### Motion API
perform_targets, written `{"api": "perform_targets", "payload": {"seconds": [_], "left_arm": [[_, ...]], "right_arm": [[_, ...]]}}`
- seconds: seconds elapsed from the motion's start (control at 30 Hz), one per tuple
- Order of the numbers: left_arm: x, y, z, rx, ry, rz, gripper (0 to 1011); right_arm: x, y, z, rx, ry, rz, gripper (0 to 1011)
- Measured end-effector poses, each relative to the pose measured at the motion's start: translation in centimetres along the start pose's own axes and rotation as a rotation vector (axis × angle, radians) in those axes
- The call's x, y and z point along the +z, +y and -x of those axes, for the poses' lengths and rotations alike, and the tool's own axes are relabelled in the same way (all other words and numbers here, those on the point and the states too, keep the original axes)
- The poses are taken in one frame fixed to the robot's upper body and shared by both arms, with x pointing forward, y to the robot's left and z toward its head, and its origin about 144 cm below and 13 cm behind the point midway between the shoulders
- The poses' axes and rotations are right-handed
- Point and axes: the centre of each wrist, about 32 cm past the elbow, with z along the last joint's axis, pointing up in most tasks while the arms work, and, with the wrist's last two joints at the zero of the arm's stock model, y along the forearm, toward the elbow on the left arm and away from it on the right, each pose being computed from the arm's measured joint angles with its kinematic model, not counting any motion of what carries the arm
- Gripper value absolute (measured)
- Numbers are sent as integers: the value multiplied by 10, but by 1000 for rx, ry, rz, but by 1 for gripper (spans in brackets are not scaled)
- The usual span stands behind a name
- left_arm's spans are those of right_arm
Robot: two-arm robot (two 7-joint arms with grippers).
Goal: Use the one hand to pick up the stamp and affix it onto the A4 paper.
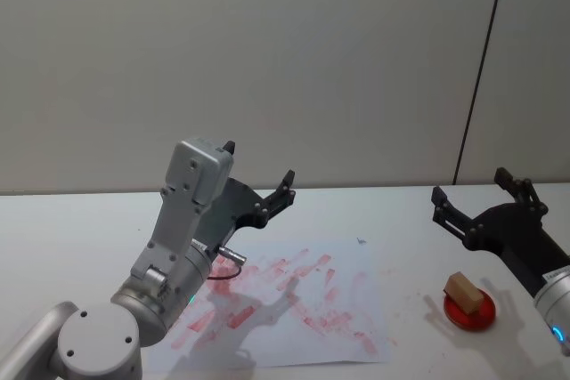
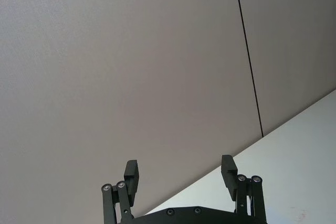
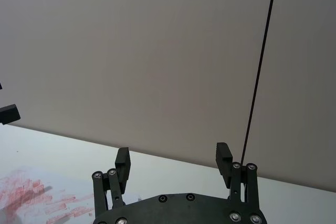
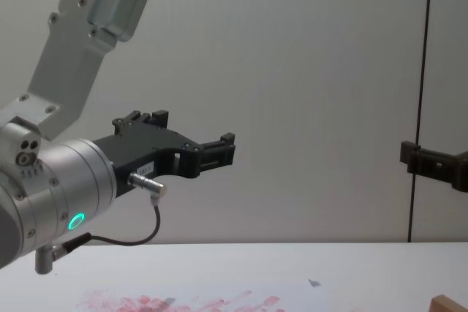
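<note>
Head view had the right gripper (image 1: pixel 470 186) up in the air over the right side of the desk (image 1: pixel 80 229), jaws spread wide and holding nothing, aimed at the back wall (image 1: pixel 267 42) rather than down. And the stamp (image 1: pixel 463 290)? It sat as a little wooden block on a round red ink pad (image 1: pixel 472 318), lower than that gripper and nearer the robot, well apart from the jaws. The A4 paper (image 1: pixel 356 309) lay flat mid-desk, left of the pad, smeared with rows of red prints and carrying one small dark mark (image 1: pixel 361 240) near its far edge. The left gripper (image 1: pixel 258 162) hung raised on the left, near the paper's left side, jaws likewise wide and empty, a green ring (image 4: pixel 76 221) glowing on its wrist in the chest view; parked, by the look of it. So this read as the approach step: nothing picked up yet. The next move called for the right gripper to tip downward, descend over the block, set its jaws across the straight sides, close, and lift clear of the pad before crossing to a bare patch of paper.
</note>
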Motion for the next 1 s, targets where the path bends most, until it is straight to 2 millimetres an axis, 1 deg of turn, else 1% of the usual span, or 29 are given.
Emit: {"api": "perform_targets", "payload": {"seconds": [0.33,0.53,0.77,1.0], "left_arm": [[0,0,0,0,0,0,1001],[0,0,0,0,0,0,1002],[0,0,0,0,0,0,1001],[0,0,0,0,0,0,1001]], "right_arm": [[0,0,0,1,0,2,1001],[-1,-4,-2,6,3,22,1001],[-3,-17,-5,9,9,78,1001],[-8,-33,-10,-11,8,176,1001]]}}
